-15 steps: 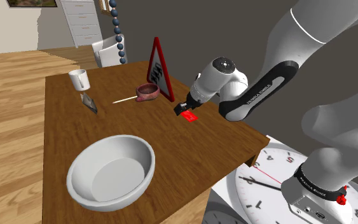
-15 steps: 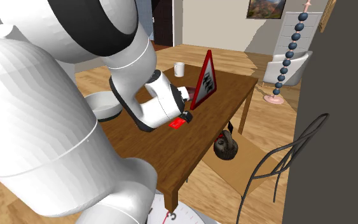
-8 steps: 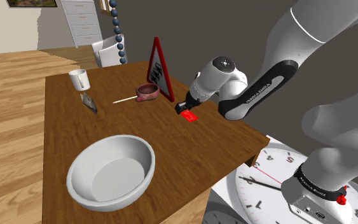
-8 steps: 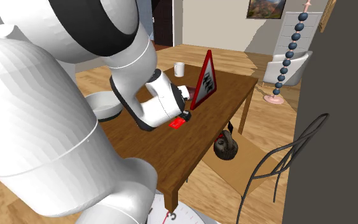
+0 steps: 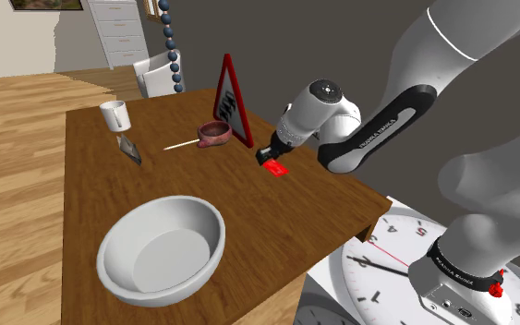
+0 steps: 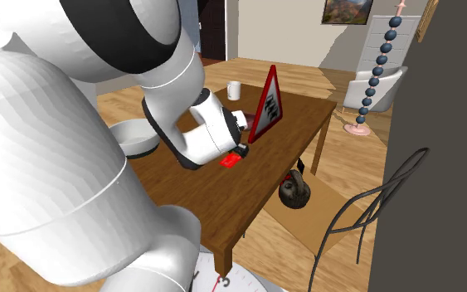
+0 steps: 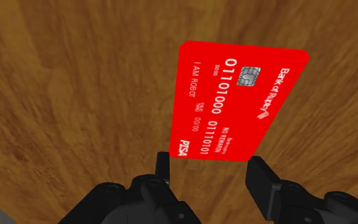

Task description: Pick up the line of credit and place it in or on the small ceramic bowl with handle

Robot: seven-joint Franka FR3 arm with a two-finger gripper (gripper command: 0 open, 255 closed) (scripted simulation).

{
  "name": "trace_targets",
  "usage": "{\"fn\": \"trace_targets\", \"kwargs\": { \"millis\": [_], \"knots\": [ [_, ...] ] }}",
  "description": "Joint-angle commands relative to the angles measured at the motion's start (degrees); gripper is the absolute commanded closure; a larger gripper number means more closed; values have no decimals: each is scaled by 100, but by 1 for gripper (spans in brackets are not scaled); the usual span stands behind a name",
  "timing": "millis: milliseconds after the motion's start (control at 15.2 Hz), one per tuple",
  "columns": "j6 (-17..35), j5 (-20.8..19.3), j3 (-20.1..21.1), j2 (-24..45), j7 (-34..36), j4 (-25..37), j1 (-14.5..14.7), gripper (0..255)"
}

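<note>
Gripper (image 7: pixel 210 164): fingers part-open, clasping red card (image 7: pixel 234 102) by its 2 long edges. Shoulder view: pink handled bowl (image 5: pixel 214 135) at card's 10 o'clock; bare table (image 5: pixel 248 217) toward 7 o'clock.

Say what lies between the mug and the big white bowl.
A small grey object, nearer the mug than the bowl, as the shoulder view shows.

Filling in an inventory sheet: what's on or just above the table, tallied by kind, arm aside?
bowls: 2, the white bowl and the pink bowl
mug: 1
card: 1
sign: 1
stick: 1
grey lump: 1
total: 7
</note>
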Motion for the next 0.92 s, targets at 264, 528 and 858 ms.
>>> {"fn": "trace_targets", "kwargs": {
  "millis": [264,528,858],
  "knots": [
    [-483,666,-2211,3,-680,1,2342,255],
    [-776,1392,-3095,-190,-1316,33,3330,255],
    [-1170,2043,-3766,-451,-1895,134,4074,255]
  ]
}}
